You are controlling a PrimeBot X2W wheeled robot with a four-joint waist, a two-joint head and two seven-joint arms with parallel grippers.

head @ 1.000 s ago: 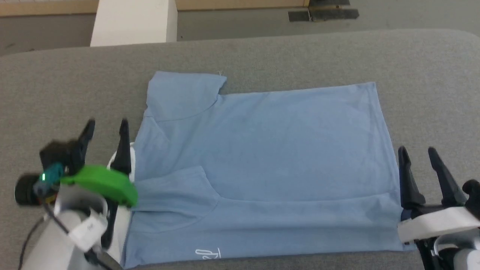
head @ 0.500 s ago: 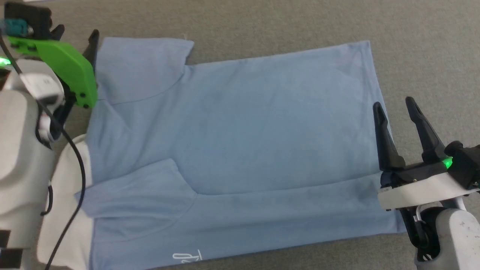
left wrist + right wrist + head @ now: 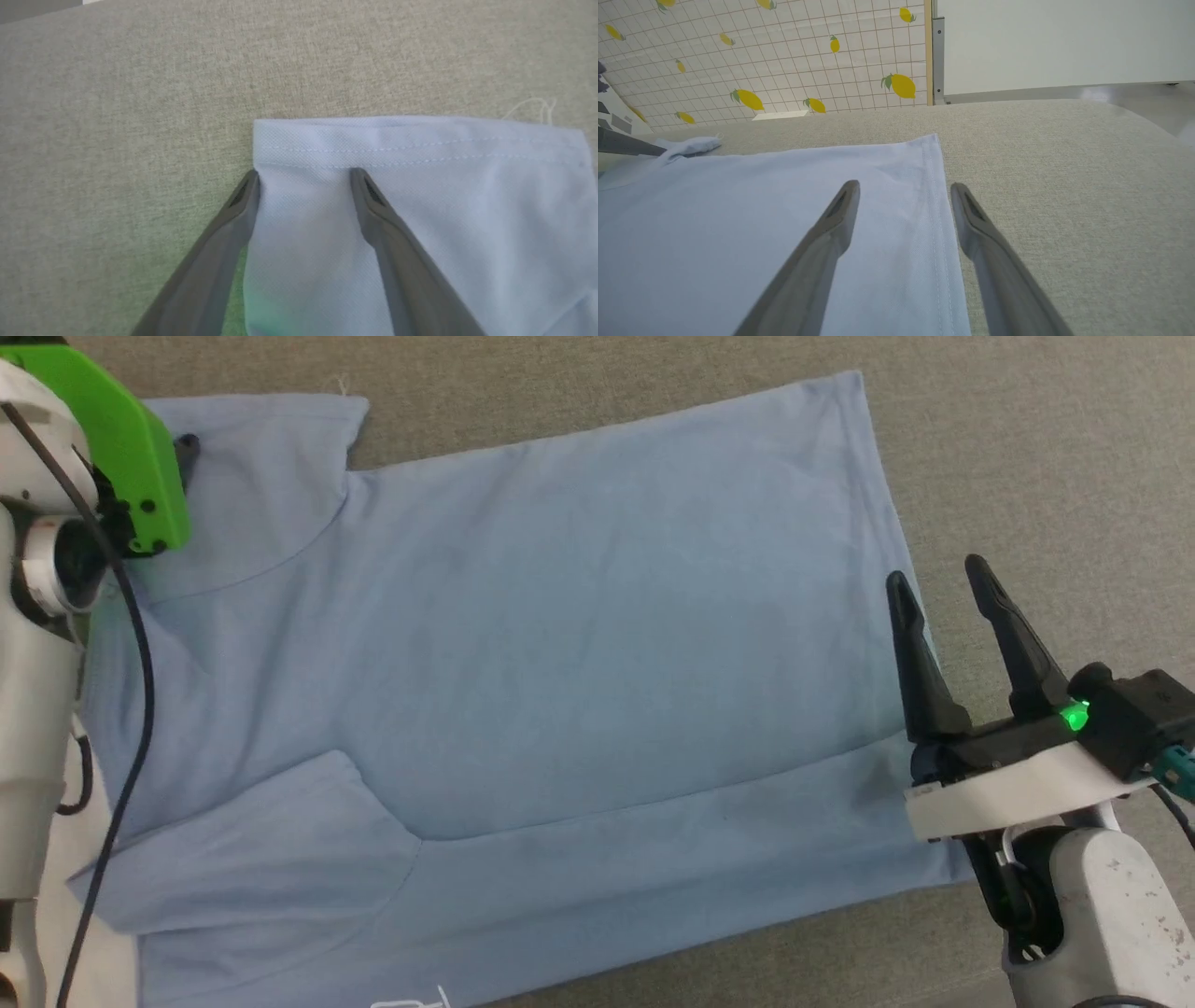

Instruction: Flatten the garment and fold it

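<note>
Light-blue garment (image 3: 560,644) lies spread on the grey desk (image 3: 1027,448); your left gripper (image 3: 304,171) stands wide open, empty, over a sleeve cuff (image 3: 397,149), your right gripper (image 3: 936,569) wide open, empty, astride the bottom hem (image 3: 941,210).

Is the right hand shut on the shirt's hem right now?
No: in the right wrist view the right hand is open, its fingers spread either side of the hem of the garment, pinching nothing.
</note>
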